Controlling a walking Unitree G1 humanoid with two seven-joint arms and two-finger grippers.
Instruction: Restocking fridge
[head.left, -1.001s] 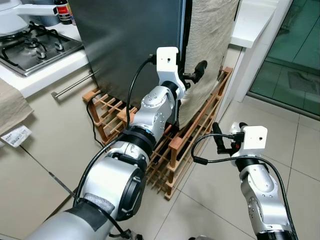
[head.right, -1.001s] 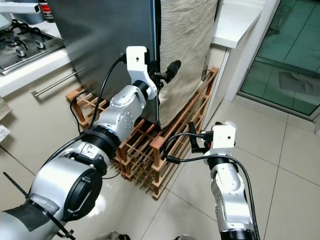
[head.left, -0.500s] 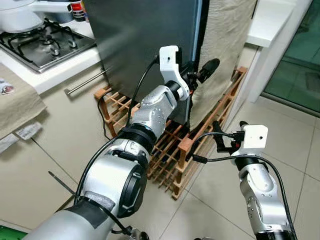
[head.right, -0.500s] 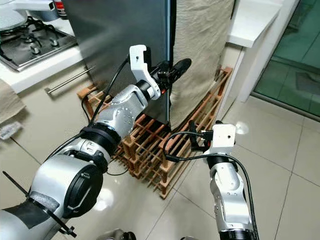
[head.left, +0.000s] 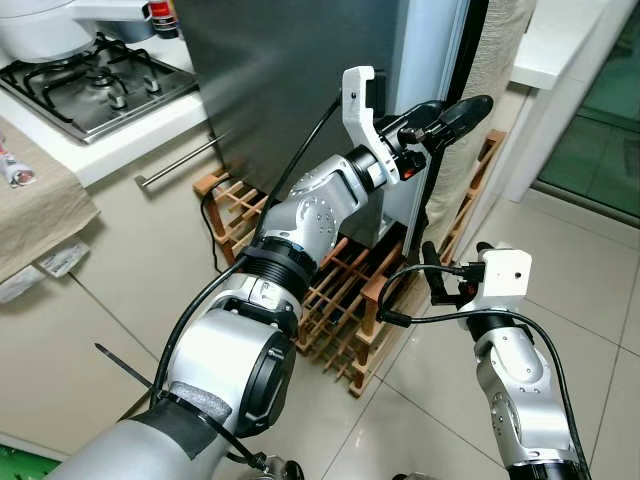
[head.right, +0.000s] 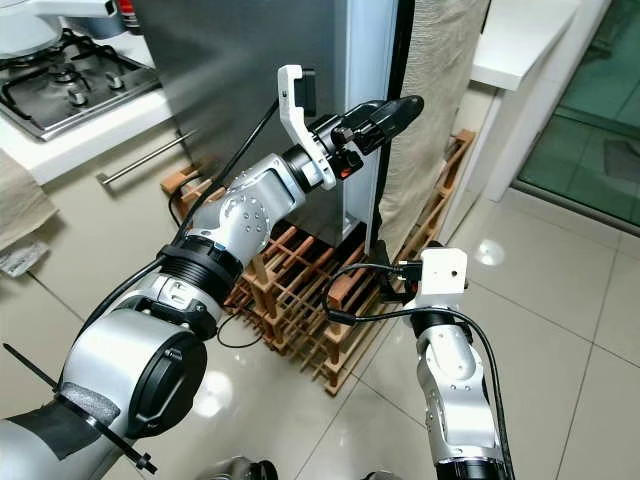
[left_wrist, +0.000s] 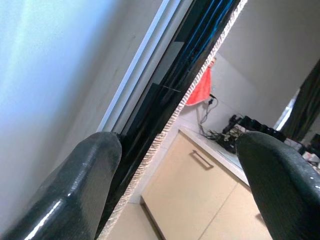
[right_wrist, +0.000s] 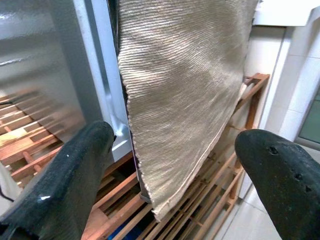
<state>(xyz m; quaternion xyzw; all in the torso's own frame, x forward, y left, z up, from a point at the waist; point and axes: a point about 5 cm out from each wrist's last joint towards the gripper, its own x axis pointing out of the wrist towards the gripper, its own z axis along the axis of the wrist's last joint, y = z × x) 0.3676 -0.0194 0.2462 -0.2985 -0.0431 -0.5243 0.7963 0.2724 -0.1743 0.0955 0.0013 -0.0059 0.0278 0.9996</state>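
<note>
The fridge (head.left: 290, 80) stands on a wooden rack (head.left: 340, 310) beside the counter with the stove (head.left: 95, 80), and its dark door (head.right: 250, 70) is ajar. The left gripper (head.left: 440, 117) reaches up to the door's pale edge, fingers spread, one finger (left_wrist: 75, 190) against that edge. A beige cloth (right_wrist: 185, 85) hangs just beside the gap. The right gripper (head.left: 432, 272) waits low before the rack, fingers spread and empty.
</note>
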